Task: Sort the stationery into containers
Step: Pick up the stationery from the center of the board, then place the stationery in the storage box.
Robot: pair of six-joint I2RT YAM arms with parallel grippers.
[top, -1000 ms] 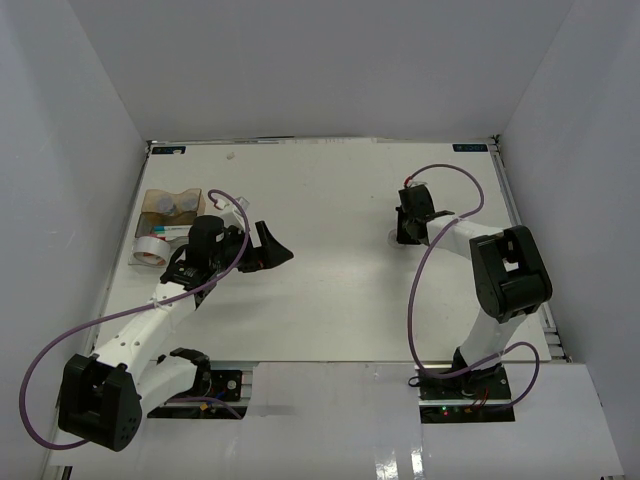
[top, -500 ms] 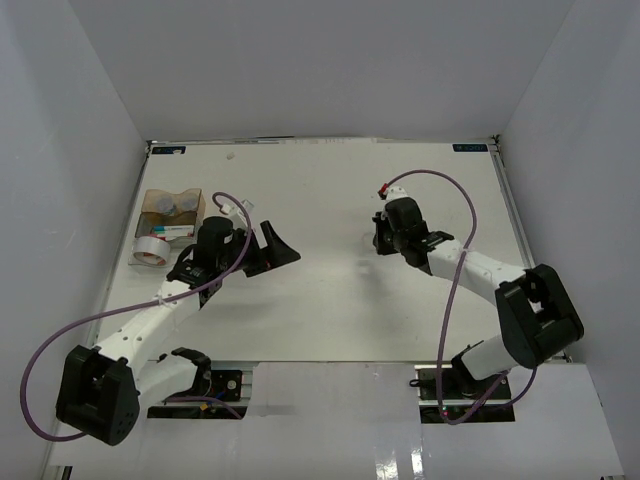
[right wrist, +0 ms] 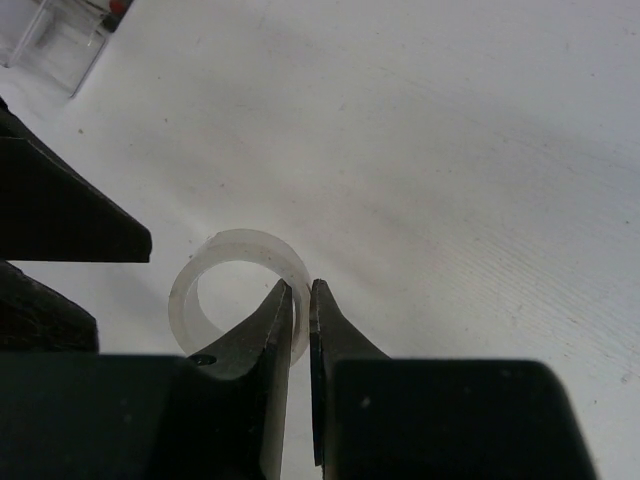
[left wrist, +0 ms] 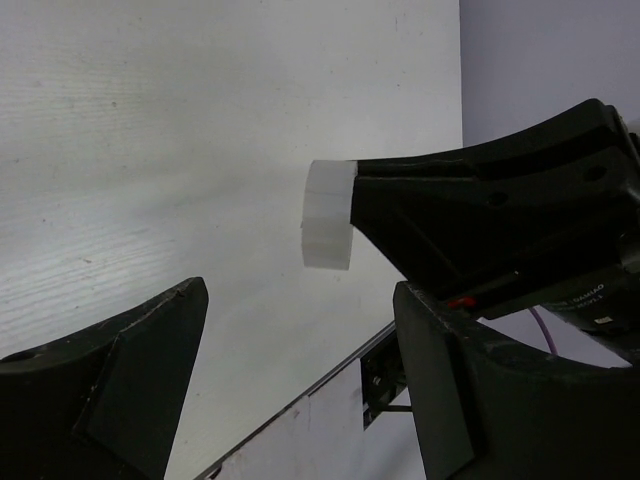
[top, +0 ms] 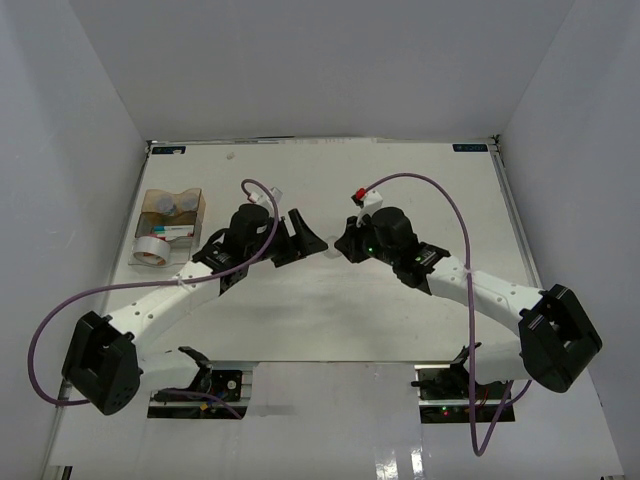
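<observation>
My right gripper (top: 343, 246) is shut on the wall of the small translucent tape roll (right wrist: 240, 242) and holds it over the middle of the table. One finger is inside the ring, the other outside. My left gripper (top: 301, 242) is open and empty, its tips just left of the roll (left wrist: 328, 216). The amber box (top: 146, 195) at the far left holds two clear jars (top: 172, 204) and markers (top: 176, 231). The large tape roll (top: 150, 250) lies against the box's near side.
White walls enclose the table on the left, back and right. The two arms nearly meet at the table's middle. The right arm's purple cable (top: 440, 200) loops above it. A corner of the box (right wrist: 60, 45) shows in the right wrist view.
My right gripper has carried the small tape roll from the right side leftward to the middle. My left gripper has swung right, away from the box, until it faces the roll.
</observation>
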